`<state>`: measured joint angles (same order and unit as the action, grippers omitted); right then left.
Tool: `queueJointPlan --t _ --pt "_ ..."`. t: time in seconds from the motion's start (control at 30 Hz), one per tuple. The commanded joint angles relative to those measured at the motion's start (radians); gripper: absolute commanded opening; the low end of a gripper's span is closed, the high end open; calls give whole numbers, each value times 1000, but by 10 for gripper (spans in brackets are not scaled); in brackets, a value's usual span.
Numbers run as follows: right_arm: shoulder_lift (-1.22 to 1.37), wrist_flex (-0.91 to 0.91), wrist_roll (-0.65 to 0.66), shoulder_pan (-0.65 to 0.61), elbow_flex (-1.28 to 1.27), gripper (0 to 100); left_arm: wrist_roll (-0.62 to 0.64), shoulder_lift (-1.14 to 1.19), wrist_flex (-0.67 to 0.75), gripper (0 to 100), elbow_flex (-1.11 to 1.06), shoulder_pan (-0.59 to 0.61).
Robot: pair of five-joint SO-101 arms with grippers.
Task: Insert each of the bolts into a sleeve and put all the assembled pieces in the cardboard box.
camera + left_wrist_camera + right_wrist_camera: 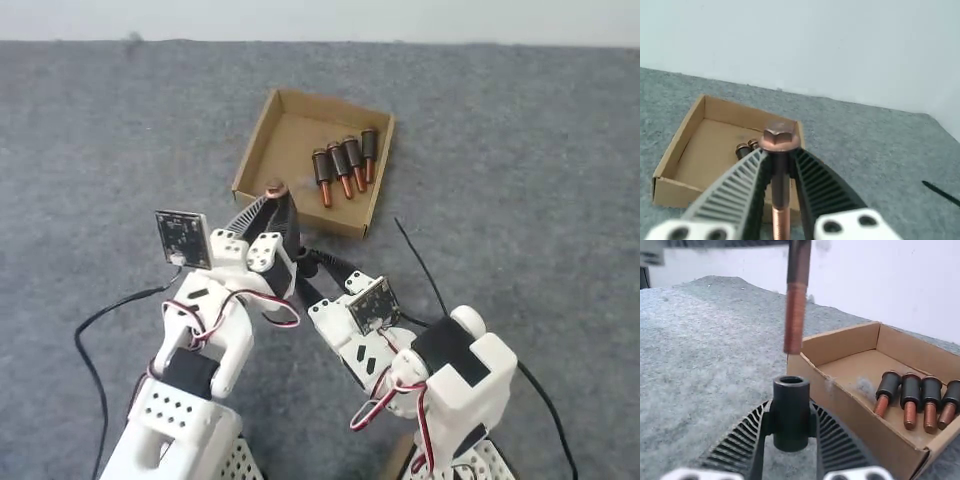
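Four assembled pieces (pixel 345 168), each a copper-coloured bolt seated in a dark sleeve, already lie side by side in the cardboard box (pixel 255 150), close to its far right wall, so most of the work looks done. A fifth pair is in hand and not yet joined. The left gripper (pixel 776 155) is clamped on a bolt (pixel 779 190) just under its hexagonal head and holds it upright, thread pointing down, over the near edge of the box. The right gripper (pixel 790 415) is clamped around a black sleeve (pixel 791 410) and holds it upright with its open mouth facing up, just in front of the box's near wall. In the right wrist view the bolt's tip hangs above that mouth, roughly in line with it but apart from it, with a plain gap between the two. By my judgement what is left is to lower the bolt into the sleeve, then carry the joined piece over the wall and set it down beside the other four. Whether more parts wait after this pair I cannot tell. As for brands, labels or writing, nothing can be read: the box walls are plain brown card, and the bolts, sleeves and grippers show no legible marks
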<state>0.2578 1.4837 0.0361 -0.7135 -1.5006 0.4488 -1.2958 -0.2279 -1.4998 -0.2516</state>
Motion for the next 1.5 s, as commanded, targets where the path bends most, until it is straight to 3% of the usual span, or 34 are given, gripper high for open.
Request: queueJointPlan --t 0.0,0.87,1.13,1.47 --pt "-7 -4 15 -4 29 6 0 -32 0 10 4 -2" --pt "-18 5 84 1 0 6 -2 -38 3 10 -79 -37" --pt "-18 7 81 5 0 6 -2 -34 167 10 -171 -35" --pt "-18 84 86 7 -31 6 -2 -34 84 10 -193 -41"
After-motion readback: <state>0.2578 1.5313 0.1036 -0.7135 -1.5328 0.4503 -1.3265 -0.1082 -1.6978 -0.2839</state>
